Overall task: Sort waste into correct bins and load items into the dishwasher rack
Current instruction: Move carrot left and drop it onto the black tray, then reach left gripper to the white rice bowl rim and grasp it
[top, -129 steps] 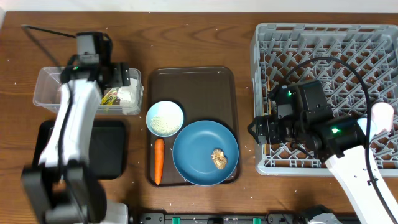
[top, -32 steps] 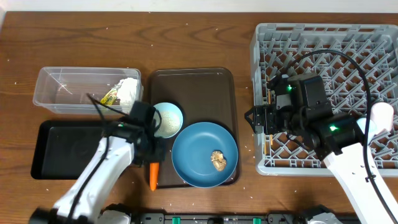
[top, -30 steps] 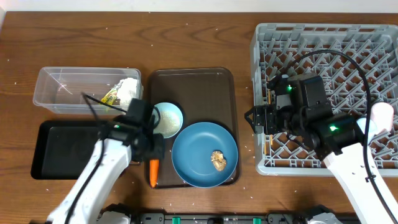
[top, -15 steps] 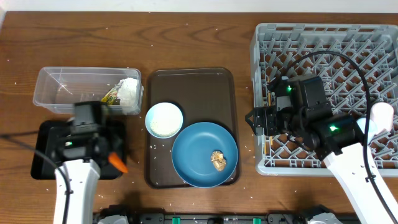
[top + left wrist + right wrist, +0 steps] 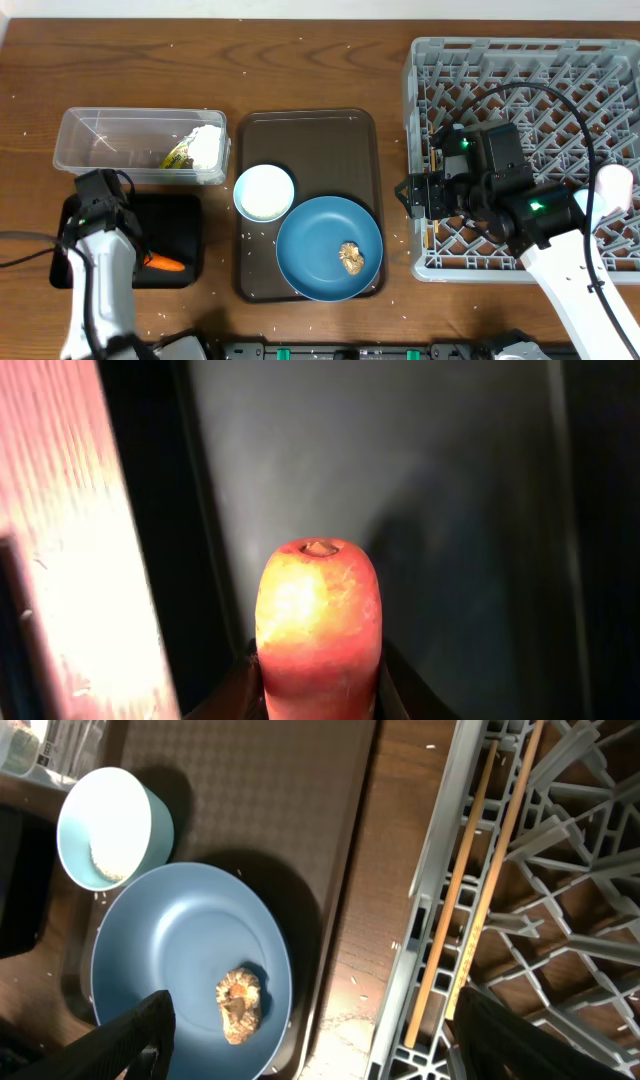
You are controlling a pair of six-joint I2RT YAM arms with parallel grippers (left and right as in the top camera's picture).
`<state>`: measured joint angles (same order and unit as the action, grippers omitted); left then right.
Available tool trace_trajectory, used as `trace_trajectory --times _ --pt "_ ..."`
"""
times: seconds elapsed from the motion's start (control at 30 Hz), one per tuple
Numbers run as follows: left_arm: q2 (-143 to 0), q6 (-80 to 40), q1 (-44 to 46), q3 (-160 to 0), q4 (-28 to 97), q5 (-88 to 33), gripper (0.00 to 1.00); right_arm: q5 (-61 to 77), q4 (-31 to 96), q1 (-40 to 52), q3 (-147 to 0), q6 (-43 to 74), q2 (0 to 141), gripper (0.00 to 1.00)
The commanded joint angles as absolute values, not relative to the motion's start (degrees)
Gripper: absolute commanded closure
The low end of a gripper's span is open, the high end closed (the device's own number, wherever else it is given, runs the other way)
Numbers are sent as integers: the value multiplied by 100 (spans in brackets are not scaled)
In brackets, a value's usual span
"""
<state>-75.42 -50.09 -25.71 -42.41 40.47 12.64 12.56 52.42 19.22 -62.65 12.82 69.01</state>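
My left gripper (image 5: 318, 685) is shut on the small orange carrot (image 5: 318, 610), holding it by one end just above the shallow black tray (image 5: 450, 510). From overhead the carrot (image 5: 163, 264) lies over the tray's (image 5: 172, 214) lower right part. The clear tub (image 5: 110, 150) holds the crumpled tissue (image 5: 206, 148) and the printed packet (image 5: 178, 156). The blue plate (image 5: 318, 232) carries a brown food lump (image 5: 351, 257). A white bowl (image 5: 264, 192) holds rice. My right gripper (image 5: 310, 1045) is open and empty above the gap between plate (image 5: 170, 950) and grey rack (image 5: 530, 120).
The plate and bowl sit on a dark-brown serving tray (image 5: 310, 140). Wooden chopsticks (image 5: 470, 890) lie in the rack's left edge. A pale cup (image 5: 613, 186) stands at the rack's right side. Rice grains are scattered on the wooden table (image 5: 300, 60).
My left arm has carried the carrot from the serving tray's left edge leftward to above the black tray. The right arm has not moved.
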Motion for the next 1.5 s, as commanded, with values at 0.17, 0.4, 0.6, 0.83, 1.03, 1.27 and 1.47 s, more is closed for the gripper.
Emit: trace_trajectory --times 0.17,0.4,0.6,0.83,1.03,1.27,1.47 --pt "-7603 -4969 -2606 -4241 3975 832 29 1221 5328 1986 -6294 1253 6928 18" --pt "-6982 -3535 -2554 -4775 4390 -537 24 1221 5293 1984 -6294 1256 6928 18" --pt "-6318 -1903 -1872 -5190 4348 -1758 23 1221 5153 1984 -6294 1258 6928 17" --pt "-6278 -239 73 -5262 4141 -1835 24 1223 4989 1986 -6294 1262 6928 18" --pt "-6879 150 1343 -5262 3760 -1317 25 1223 5118 1986 -6294 1286 6928 18" --pt "-8005 -5 1885 -5264 2587 -871 30 1223 5166 1986 -6294 1284 6928 17" --pt "-8777 -585 1949 -5264 2001 -757 36 1232 5190 1992 -6294 1330 6928 17"
